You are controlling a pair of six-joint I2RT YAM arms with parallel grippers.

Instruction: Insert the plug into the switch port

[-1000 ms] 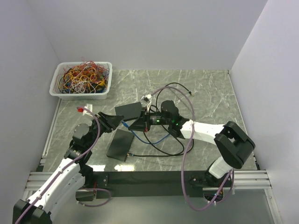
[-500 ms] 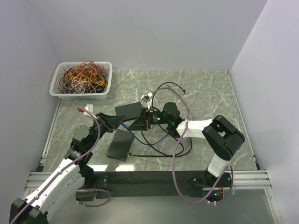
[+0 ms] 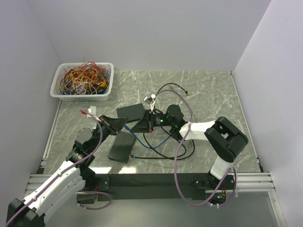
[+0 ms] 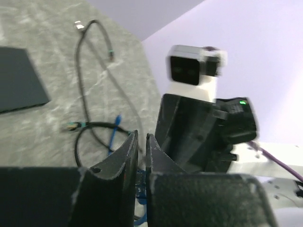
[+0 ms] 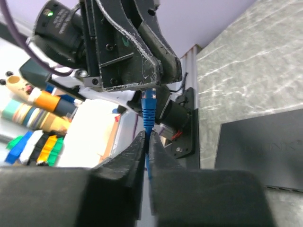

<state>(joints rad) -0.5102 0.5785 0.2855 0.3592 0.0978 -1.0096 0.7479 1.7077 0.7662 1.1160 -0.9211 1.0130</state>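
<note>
Showing the plug [image 5: 148, 106] held in mid-air between both pincers. The right pincer [image 5: 147, 142] is clenched on the blue cable [image 3: 138, 138] just behind the boot. The left pincer [image 4: 142, 142] meets it tip to tip and appears pinched on the plug's front end, though the crowded view leaves the exact contact uncertain.

To do this step well, one grip should stay firm while the other resettles. The fingers should sit behind the plug's nose, so that the nose and its latch stand clear for the port. The plug's long axis should also be squared to the port face before any push.

The nearer switch [image 3: 120, 146] lies just below the joined tips and the farther switch [image 3: 130, 112] just beyond them; their ports are not visible.

The boot is moulded blue and ribbed, and the cable is thin and limp. The fingers are hard black with scuffed edges. Both switches are flat, matt black slabs. The table [image 3: 213, 94] is smooth and grey-marbled.
</note>
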